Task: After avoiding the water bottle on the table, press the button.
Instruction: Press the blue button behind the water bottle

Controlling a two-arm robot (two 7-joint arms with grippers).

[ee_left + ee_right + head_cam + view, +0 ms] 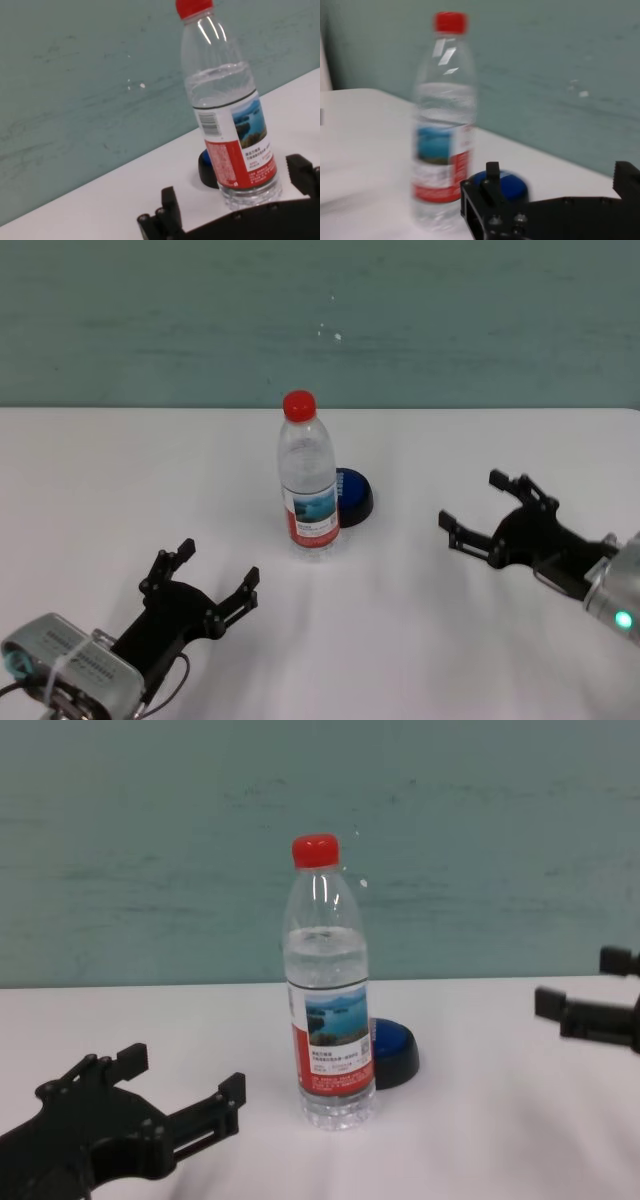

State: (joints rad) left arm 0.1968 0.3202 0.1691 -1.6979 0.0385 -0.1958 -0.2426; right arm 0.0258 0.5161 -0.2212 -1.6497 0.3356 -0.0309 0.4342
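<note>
White and flat, the table [100, 490] ran back to a teal wall [150, 320]. Near its middle stood the water bottle [307, 480], upright, red cap on, with the button [352, 495] just behind it and partly hidden. Low at the near left, the left gripper [210, 585] had its fingers spread. Over on the right, the right gripper [480, 505] was likewise spread wide, well apart from the bottle and holding nothing.
</note>
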